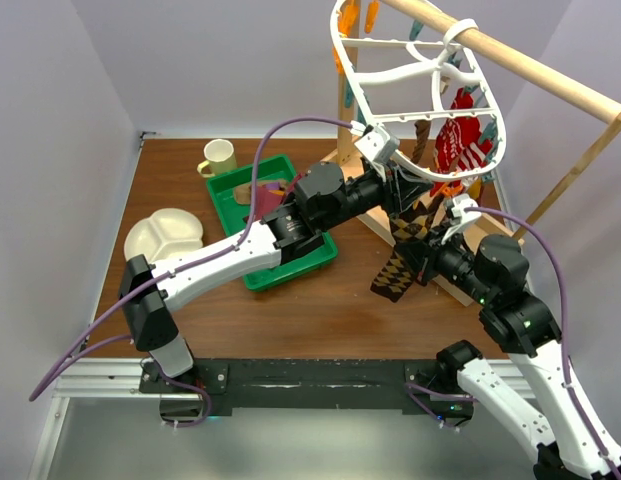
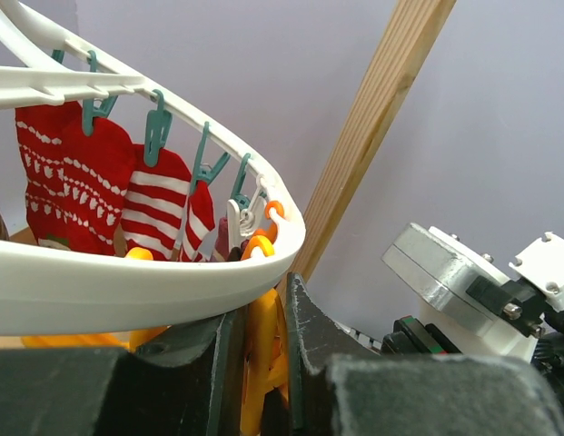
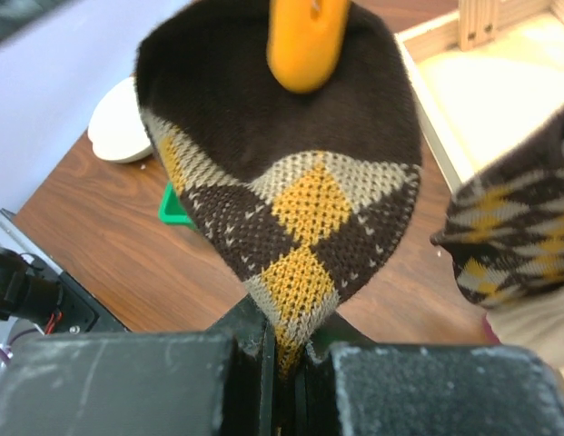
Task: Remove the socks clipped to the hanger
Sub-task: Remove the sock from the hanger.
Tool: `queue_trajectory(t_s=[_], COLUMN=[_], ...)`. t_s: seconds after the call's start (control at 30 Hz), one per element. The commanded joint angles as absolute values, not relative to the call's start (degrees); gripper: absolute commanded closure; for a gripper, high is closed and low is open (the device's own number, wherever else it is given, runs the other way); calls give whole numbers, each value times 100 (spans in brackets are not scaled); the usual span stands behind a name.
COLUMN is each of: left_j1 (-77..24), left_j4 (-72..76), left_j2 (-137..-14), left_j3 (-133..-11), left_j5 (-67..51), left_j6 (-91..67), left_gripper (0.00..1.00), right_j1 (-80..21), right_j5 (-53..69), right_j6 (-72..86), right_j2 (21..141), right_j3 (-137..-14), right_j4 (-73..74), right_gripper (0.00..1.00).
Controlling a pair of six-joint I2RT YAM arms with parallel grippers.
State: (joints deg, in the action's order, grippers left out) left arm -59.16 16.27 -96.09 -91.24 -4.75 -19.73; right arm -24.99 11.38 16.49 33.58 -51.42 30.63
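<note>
Brown argyle sock (image 3: 291,209) hangs long-axis vertical from orange clip (image 3: 307,36), at 12 o'clock of R claw (image 3: 286,350), which is clamped on sock's middle. L claw (image 2: 262,327) straddles rim clip (image 2: 263,372) under hanger (image 2: 127,282); grip unconfirmed.

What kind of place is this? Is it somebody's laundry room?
Probably not a home: it looks like a robot test booth set up for laundry practice. Two robot arms are mounted at a wooden table boxed in by plain walls, facing a hanger of socks.
</note>
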Motion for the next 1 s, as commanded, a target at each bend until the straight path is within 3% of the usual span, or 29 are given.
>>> queue_trajectory(t_s=[0.0, 0.4, 0.5, 0.53, 0.63, 0.8, 0.97], left_j1=[-5897, -5889, -5889, -5889, -5880, -5871, -5845], left_j4=[1969, 1907, 1811, 1793, 1705, 1652, 1758], left_j2=[-9492, -9492, -9457, -9414, -9247, -8843, -8298], left_j3=[-9176, -9158, -9141, -9123, -8939, -8272, -7587], left_j5=[-466, -545, -773, -913, -1194, -1520, -1538], left_j6=[-1881, -1934, -1951, -1960, -1969, -1934, -2056], left_gripper=[100, 100, 80, 65, 50, 38, 36], right_j1=[-2487, -2479, -2487, -2487, -2487, -2479, -2487], right_j5=[940, 615, 607, 589, 563, 606, 703], right_j6=[1758, 1960, 1942, 1934, 1907, 1837, 1793], right_j2=[3331, 3463, 3498, 3489, 3480, 3515, 3542], right_j3=[-5309, -5528, -5572, -5572, -5625, -5695, -5695], right_j4=[3602, 4017, 4017, 4017, 4025, 4061, 4043], right_gripper=[100, 100, 100, 100, 100, 100, 100])
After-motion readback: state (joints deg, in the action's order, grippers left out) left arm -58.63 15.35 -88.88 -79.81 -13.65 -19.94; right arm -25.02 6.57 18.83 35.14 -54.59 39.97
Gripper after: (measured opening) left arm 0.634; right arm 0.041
